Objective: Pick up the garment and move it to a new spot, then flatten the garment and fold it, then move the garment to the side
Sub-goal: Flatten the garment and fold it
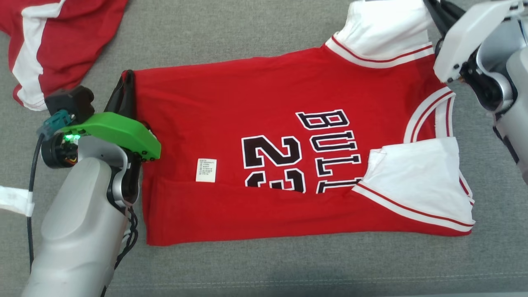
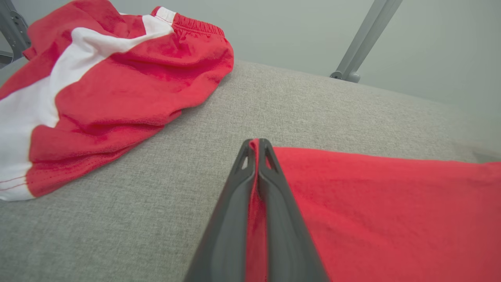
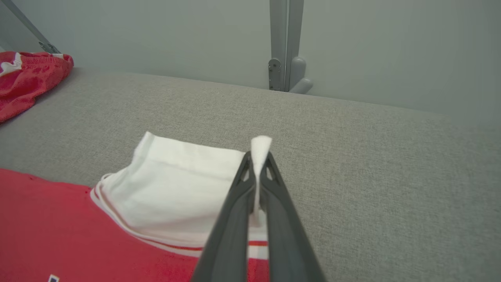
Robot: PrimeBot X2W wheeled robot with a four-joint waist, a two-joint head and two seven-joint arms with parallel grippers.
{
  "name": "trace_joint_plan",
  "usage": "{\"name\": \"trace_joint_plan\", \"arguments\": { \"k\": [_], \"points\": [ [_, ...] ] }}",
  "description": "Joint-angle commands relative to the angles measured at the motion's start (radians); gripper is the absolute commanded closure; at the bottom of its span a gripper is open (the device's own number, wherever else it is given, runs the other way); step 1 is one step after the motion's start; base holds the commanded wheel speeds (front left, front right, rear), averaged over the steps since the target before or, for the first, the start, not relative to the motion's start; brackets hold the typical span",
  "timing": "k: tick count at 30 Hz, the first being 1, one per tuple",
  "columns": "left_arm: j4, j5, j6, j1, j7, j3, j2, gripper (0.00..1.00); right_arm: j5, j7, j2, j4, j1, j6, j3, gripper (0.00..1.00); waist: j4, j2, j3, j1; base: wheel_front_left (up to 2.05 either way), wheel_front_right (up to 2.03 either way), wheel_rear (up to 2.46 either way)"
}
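The garment (image 1: 264, 123) is a red basketball jersey with white sleeves and black lettering, lying across the grey surface with its near edge folded over. My left gripper (image 1: 127, 76) is shut on the jersey's far hem corner, and red cloth shows pinched between its fingers (image 2: 256, 145). Up at the top right, my right gripper (image 1: 429, 4) is shut on the far white sleeve (image 3: 184, 184); a tuft of white cloth pokes up past the fingertips (image 3: 257, 156). The near white sleeve (image 1: 416, 181) lies folded over the jersey's front.
A second red and white garment (image 1: 53, 45) lies crumpled at the far left of the grey padded surface (image 1: 288, 264). Grey metal frame posts (image 3: 285, 43) stand behind the surface against a pale wall.
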Motion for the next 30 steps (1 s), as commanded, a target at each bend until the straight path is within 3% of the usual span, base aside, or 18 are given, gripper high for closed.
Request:
{"name": "trace_joint_plan", "arguments": {
  "k": [1, 7, 12, 21, 30],
  "points": [
    [-0.007, -0.010, 0.002, 0.028, 0.000, 0.008, 0.014, 1.00, 0.026, -0.015, -0.025, -0.040, 0.053, -0.001, 0.009, 1.00, -0.047, 0.0116, -0.058, 0.0000, 0.00, 0.00, 0.00],
    [-0.058, -0.043, -0.001, 0.125, 0.006, 0.023, 0.039, 1.00, 0.109, -0.061, -0.087, -0.217, 0.261, -0.001, 0.012, 1.00, -0.081, 0.0116, -0.124, 0.0000, 0.00, 0.00, 0.00],
    [-0.129, -0.053, 0.012, 0.232, 0.001, 0.024, 0.059, 1.00, 0.127, -0.095, -0.100, -0.330, 0.443, -0.001, -0.011, 1.00, -0.108, 0.0116, -0.167, 0.0000, 0.00, 0.00, 0.00],
    [-0.288, -0.097, 0.077, 0.449, -0.015, 0.055, 0.074, 1.00, 0.093, -0.109, -0.058, -0.460, 0.694, -0.001, -0.090, 1.00, -0.133, 0.0116, -0.203, 0.0000, 0.00, 0.00, 0.00],
    [-0.330, -0.108, 0.117, 0.551, -0.005, 0.059, 0.076, 1.00, 0.007, -0.097, -0.001, -0.482, 0.795, -0.001, -0.148, 1.00, -0.137, 0.0116, -0.205, 0.0000, 0.00, 0.00, 0.00]
  ]
}}
